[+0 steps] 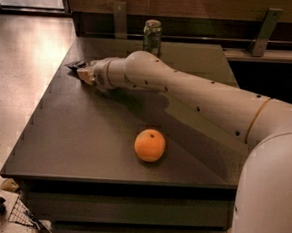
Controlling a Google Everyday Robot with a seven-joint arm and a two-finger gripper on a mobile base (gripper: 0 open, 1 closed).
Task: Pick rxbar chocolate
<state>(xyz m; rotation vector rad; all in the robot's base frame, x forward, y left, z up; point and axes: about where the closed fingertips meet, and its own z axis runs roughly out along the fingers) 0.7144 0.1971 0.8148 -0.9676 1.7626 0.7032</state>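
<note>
The dark counter (84, 134) spreads out under the claw and runs well toward the camera from it, with its left edge just beyond the claw's tip. The pale arm (197, 99) is the next biggest thing. It enters from the lower right and stretches low across the counter, ending at the claw on the far left side. An orange (150, 145) sits on the counter well apart from the claw, nearer the camera and to its right, close to the front edge. A green drink can (152, 36) stands upright behind the claw and to its right, near the back edge. The claw (81, 71) itself lies low at the counter's left edge, pointing left, and I cannot tell whether it is open or closed. The rxbar chocolate (75, 64), a small flat dark sliver, shows right at the claw's tip, on its far side, and whether the claw has hold of it cannot be told
</note>
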